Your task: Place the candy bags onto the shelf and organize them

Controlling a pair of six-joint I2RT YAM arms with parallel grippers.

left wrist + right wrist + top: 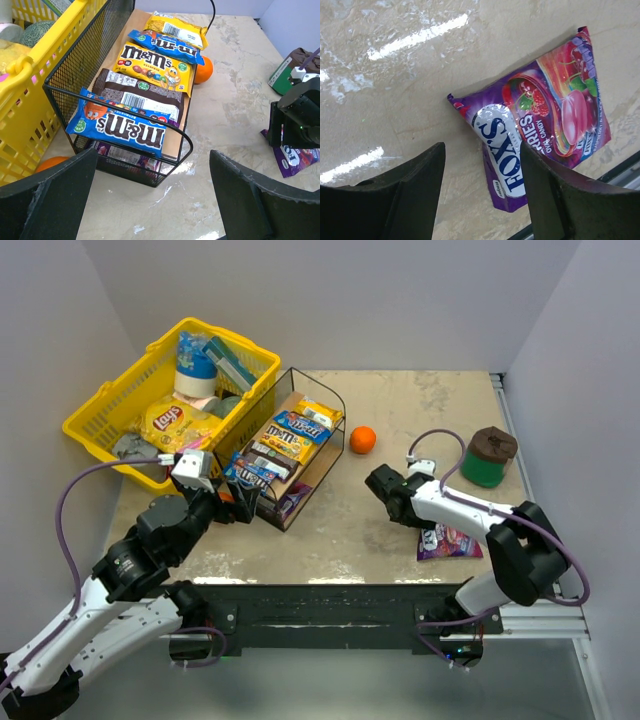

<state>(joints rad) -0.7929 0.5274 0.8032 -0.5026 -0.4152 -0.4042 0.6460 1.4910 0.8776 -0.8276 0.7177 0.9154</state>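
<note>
The right arm's black two-finger pincer (481,150) hangs spread and empty over the beige marble-patterned table (395,100), with the glossy purple Fox's candy bag (545,120) lying flat just below its fingertips, one end showing between them.

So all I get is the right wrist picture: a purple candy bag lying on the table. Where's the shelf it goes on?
Observer: The shelf stands across the table to the left of that purple bag, beside a yellow basket.
Operator: Is anything on it already?
Observer: Yes, a row of candy bags lies on its top board, with a blue bag nearest the front.
Operator: And what about the other arm?
Observer: The left gripper is open at the shelf's near end, holding nothing.
</note>
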